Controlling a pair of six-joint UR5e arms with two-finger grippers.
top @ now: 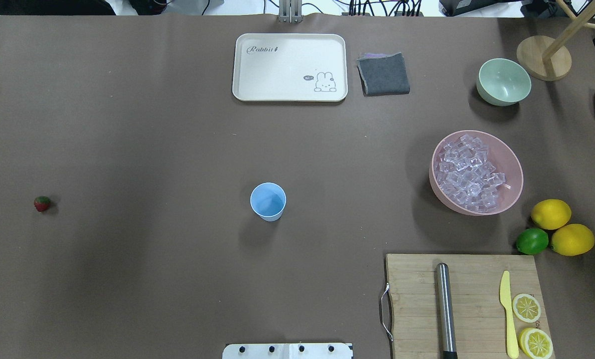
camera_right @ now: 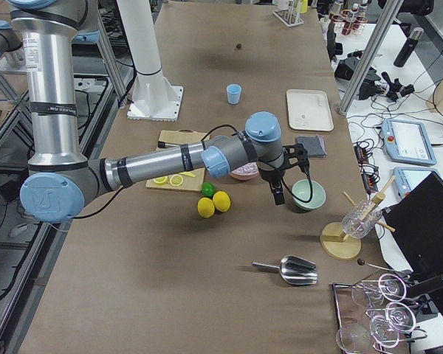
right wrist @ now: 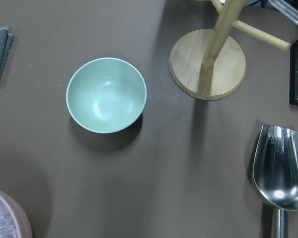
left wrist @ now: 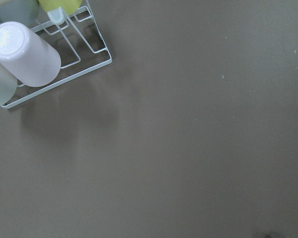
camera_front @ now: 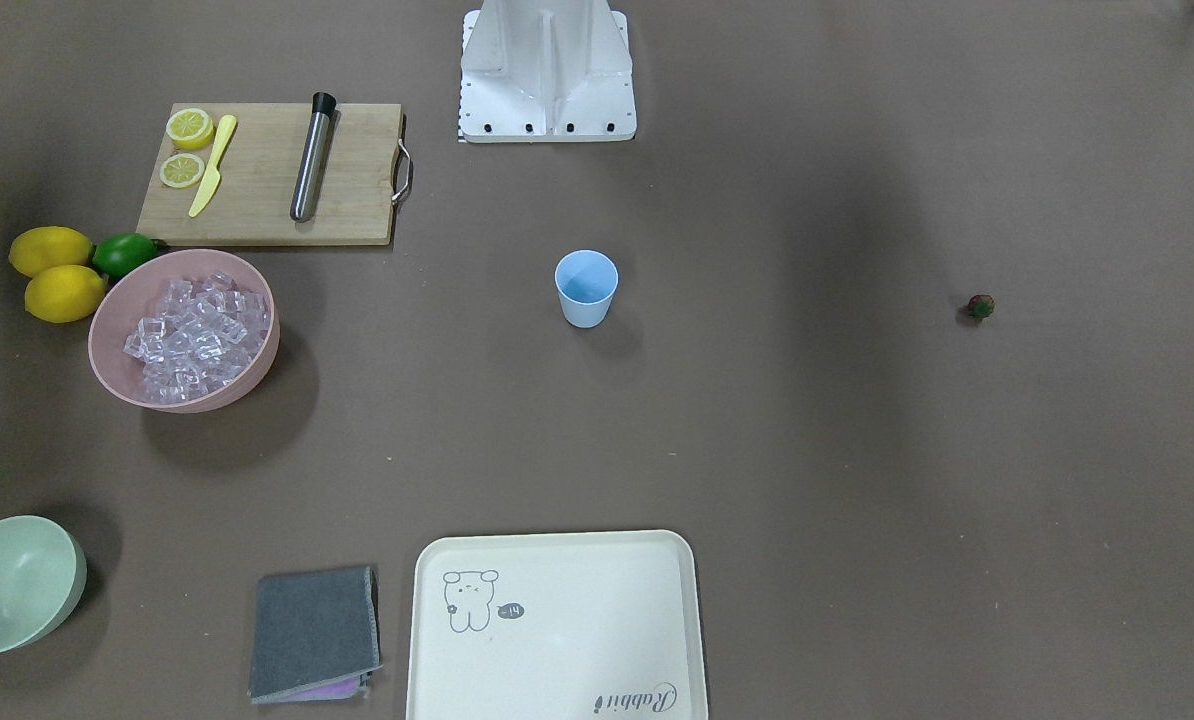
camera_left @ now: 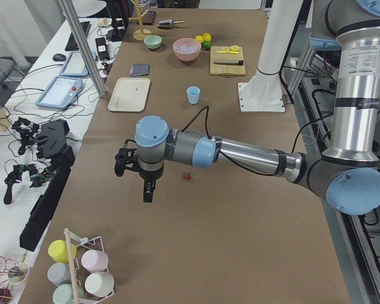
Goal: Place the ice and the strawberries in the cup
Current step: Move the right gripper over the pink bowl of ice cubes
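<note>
Left claw [camera_left: 147, 189] is hanging above bare surface [left wrist: 188, 148], near a wire rack of cups [left wrist: 25, 54]. Only a side view is showing it, so I cannot tell whether it is released or clenched. The strawberry [top: 42, 203] is lying alone on the left arm's side, apparently so that this arm is the one collecting it. The cup [top: 268, 201] is standing upright and empty at the centre, mouth up, where both arms are probably reaching it equally well. The ice [top: 469, 172] is sitting piled in a pink bowl [top: 457, 207] on the right arm's side, which is holding the loose cubes together. Right claw [camera_right: 277, 193] is hovering near a green bowl [right wrist: 106, 95]; its state likewise cannot be told. A metal scoop [right wrist: 280, 168] is lying close by, probably provided for lifting the ice. Neither ingredient is in the cup yet.
</note>
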